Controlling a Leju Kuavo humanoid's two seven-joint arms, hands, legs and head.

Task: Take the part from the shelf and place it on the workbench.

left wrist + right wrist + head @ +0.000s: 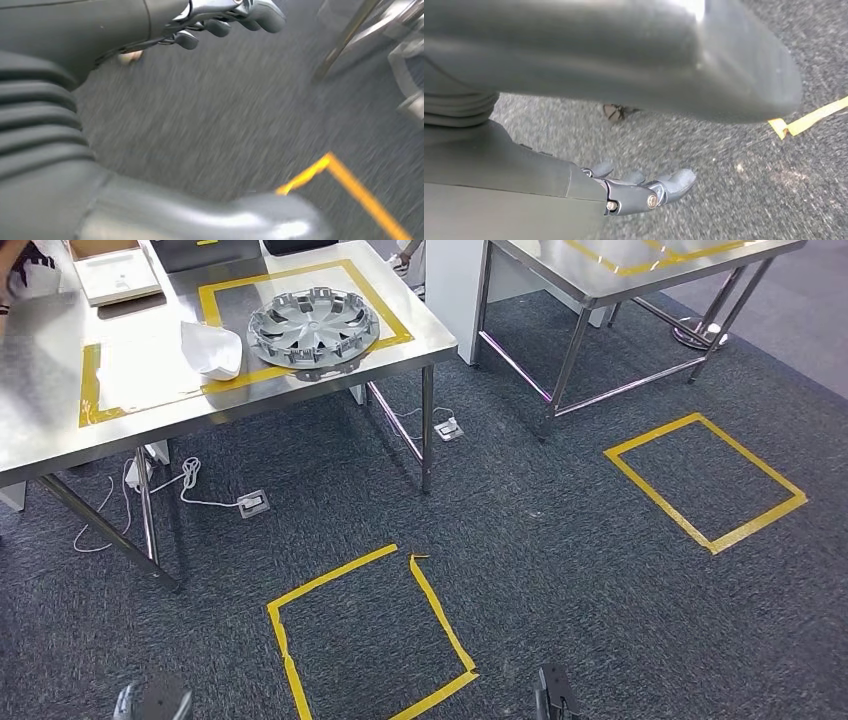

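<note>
1. Stainless steel makes up the worktop [60, 430] at the upper left, its brushed top marked out with yellow tape rectangles and standing on thin metal legs.
2. Inside the larger taped rectangle lies the task's part, a grey plastic wheel cover [313, 327], round and flat with curved spokes and clips around its rim.
3. Just beside it, on the tape line, sits a white cloth-like bundle [213, 348]; a white tray [118, 275] rests further back on the same top.
4. Dark grey speckled carpet [560, 570] covers the floor, with one yellow tape square [370, 640] in front of the robot and another [705, 480] off to the right.
5. A second steel table [600, 285] stands at the upper right, also taped in yellow.
6. White cables [185, 480] trail under the worktop to floor sockets [254, 503].
7. The left hand [225, 17] hangs over the carpet, fingers loosely curled and apart, holding nothing.
8. The right hand [644, 187] likewise hangs above the carpet with fingers spread, nothing in them.
9. A person's arm [20, 270] shows at the far left edge of the worktop.
</note>
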